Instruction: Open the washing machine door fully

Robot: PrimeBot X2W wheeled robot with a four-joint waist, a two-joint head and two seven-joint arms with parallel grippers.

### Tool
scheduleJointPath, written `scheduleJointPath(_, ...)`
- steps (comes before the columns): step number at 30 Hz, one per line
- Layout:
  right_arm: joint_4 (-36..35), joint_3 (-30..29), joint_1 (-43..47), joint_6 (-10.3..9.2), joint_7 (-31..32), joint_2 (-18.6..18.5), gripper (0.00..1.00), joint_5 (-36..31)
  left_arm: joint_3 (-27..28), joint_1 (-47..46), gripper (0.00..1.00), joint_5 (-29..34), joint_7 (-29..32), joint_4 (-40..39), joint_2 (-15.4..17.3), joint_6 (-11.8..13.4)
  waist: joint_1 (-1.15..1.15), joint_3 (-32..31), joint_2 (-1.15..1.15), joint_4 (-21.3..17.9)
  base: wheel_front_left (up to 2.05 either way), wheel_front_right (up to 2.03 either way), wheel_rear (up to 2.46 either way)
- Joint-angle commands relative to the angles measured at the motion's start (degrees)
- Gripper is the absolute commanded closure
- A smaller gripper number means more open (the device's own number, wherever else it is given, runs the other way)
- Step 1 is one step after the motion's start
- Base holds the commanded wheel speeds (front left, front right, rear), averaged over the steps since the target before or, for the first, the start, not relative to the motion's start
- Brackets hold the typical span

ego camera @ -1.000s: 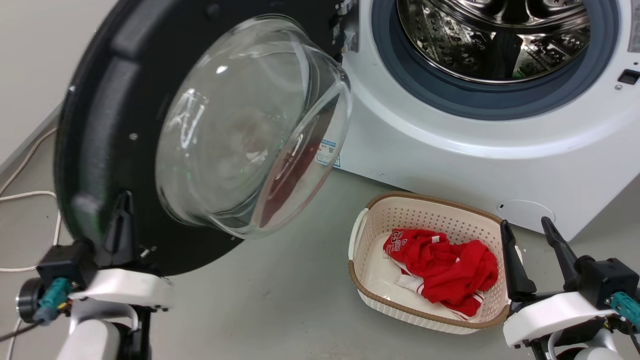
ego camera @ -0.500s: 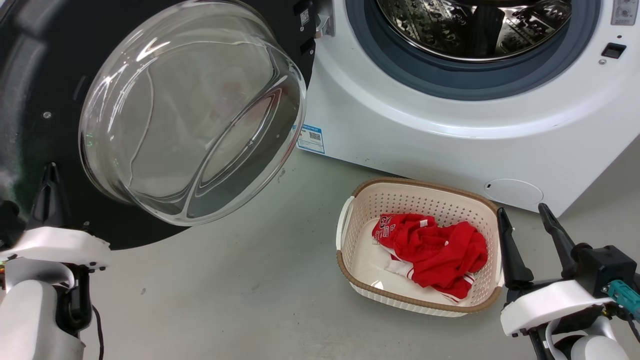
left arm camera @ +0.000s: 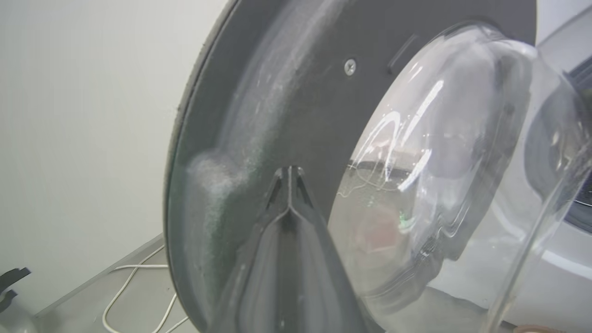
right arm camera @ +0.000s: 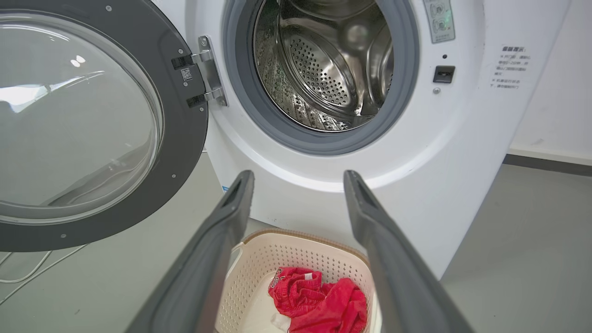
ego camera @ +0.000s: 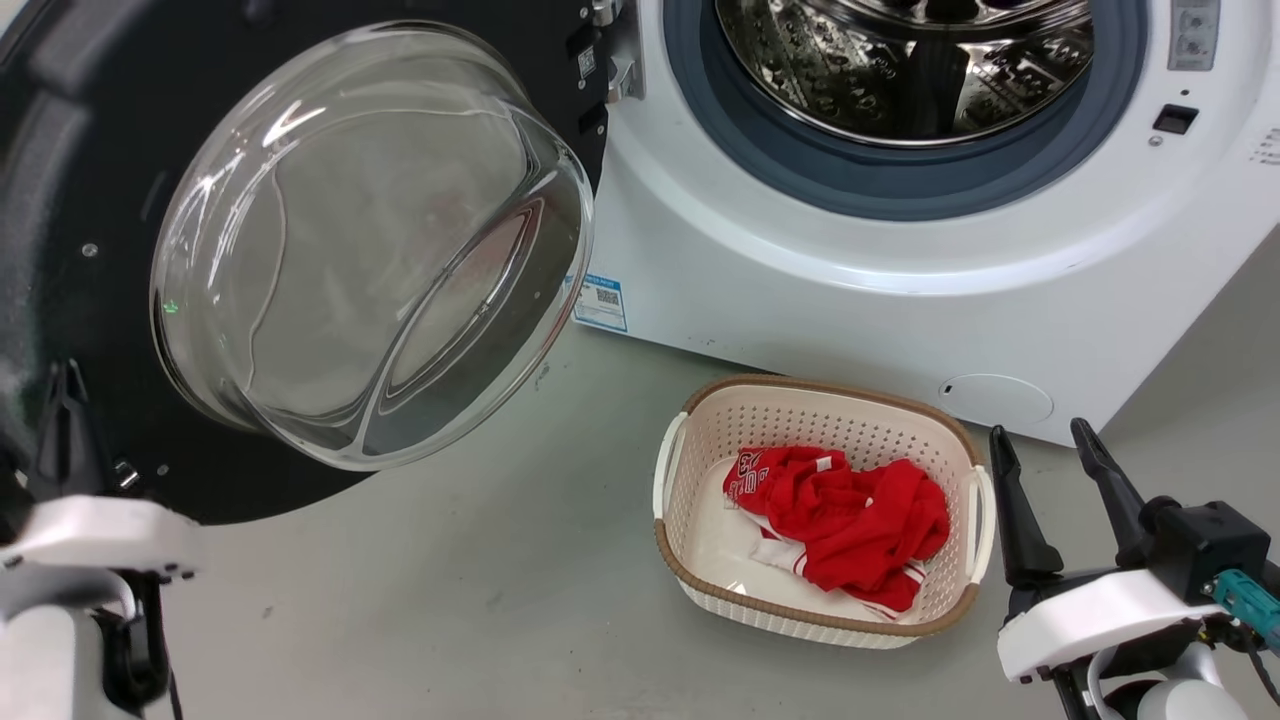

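Our left gripper [ego camera: 66,392] sits at 8 o'clock in the head view, fingers pressed together with nothing between them. In the left wrist view the joined tip [left arm camera: 289,178] lies against the black inner face of the door [left arm camera: 286,106], just beside the glass bowl [left arm camera: 430,162]. We judge it is closed so that it works as one stiff pusher near the free edge, far from the hinge [right arm camera: 208,74], where a light push swings the door most.

Our right gripper [ego camera: 1038,432] hangs at 4 o'clock with its fingers spread and empty. It is near the basket [ego camera: 820,384] and well apart from the door, so we take it to be parked out of the swing path.

The door [ego camera: 90,180] fills the head view from 9 to 11 o'clock, hung on the left side of the washing machine [ego camera: 800,300] and clear of the drum [ego camera: 900,70]. As a round disc it has no long axis. What tells its heading is the bowl [ego camera: 370,250], which bulges toward 4 o'clock, out over the floor. The right wrist view meets the inner face of the door [right arm camera: 185,120] almost flat on, so we judge it is swung wide, with little or no travel left.
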Motion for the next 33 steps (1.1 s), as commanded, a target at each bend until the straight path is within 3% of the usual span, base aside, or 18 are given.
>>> scheduleJointPath(1, 0.25, 0.09, 0.92, -0.04, -0.42, 0.06, 0.0, 0.59, 0.37, 1.97, 1.0, 1.07, -0.13, -1.69, -0.87, 0.37, 0.0, -0.86, 0.0, -0.48, 0.0, 0.0, 0.0)
scheduleJointPath(8, 0.99, 1.15, 2.41, -0.04, -0.61, 0.06, 0.0, 0.89, -0.03, 10.35, 1.0, 4.99, -0.13, -10.97, -5.36, 1.37, 0.0, -3.9, 0.0, -2.35, 0.0, 0.0, 0.0)
scheduleJointPath(13, 0.79, 1.35, 3.07, -0.04, -0.87, 0.05, 0.0, 0.59, -2.67, 14.61, 1.0, 6.62, -0.14, -15.45, -8.16, 0.73, 0.0, -5.34, 0.0, -4.26, 0.0, 0.0, 0.0)
scheduleJointPath(14, 0.7, 1.39, 3.21, -0.04, -0.81, 0.06, 0.0, 0.58, -3.32, 15.22, 0.82, 6.92, -0.14, -16.12, -8.49, 0.5, 0.0, -5.62, 0.0, -4.65, 0.0, 0.0, 0.0)
scheduleJointPath(15, 0.51, 1.32, 3.25, -0.04, -0.79, 0.06, 0.0, 0.43, -3.98, 15.64, 0.55, 7.24, -0.14, -16.52, -8.71, 0.32, 0.0, -5.83, 0.0, -5.05, 0.0, 0.0, 0.0)
scheduleJointPath(16, 0.36, 1.31, 3.28, -0.04, -0.7, 0.06, 0.0, 0.31, -4.76, 15.9, 0.09, 7.3, -0.14, -16.93, -9.31, -0.01, 0.0, -6.01, 0.0, -5.45, 0.0, 0.0, 0.0)
scheduleJointPath(17, 0.13, 1.29, 3.26, -0.04, -0.61, 0.06, 0.0, 0.29, -5.49, 15.83, 0.0, 7.69, -0.14, -17.62, -9.71, -0.18, 0.0, -6.11, 0.0, -5.84, 0.0, 0.0, 0.0)
scheduleJointPath(24, -1.04, 0.65, 3.65, -0.04, -0.12, 0.06, 0.0, -0.59, -10.14, 13.88, 0.0, 9.73, -0.14, -17.75, -10.7, -1.94, 0.0, -7.12, 0.0, -9.22, 0.0, 0.0, 0.0)
scheduleJointPath(33, -3.63, -0.52, 3.62, -0.04, 0.44, 0.06, 0.0, -2.19, -12.24, 11.61, 0.0, 9.95, -0.14, -16.2, -12.18, -1.83, 0.0, -7.6, 0.0, -15.5, 0.0, 0.0, 0.0)
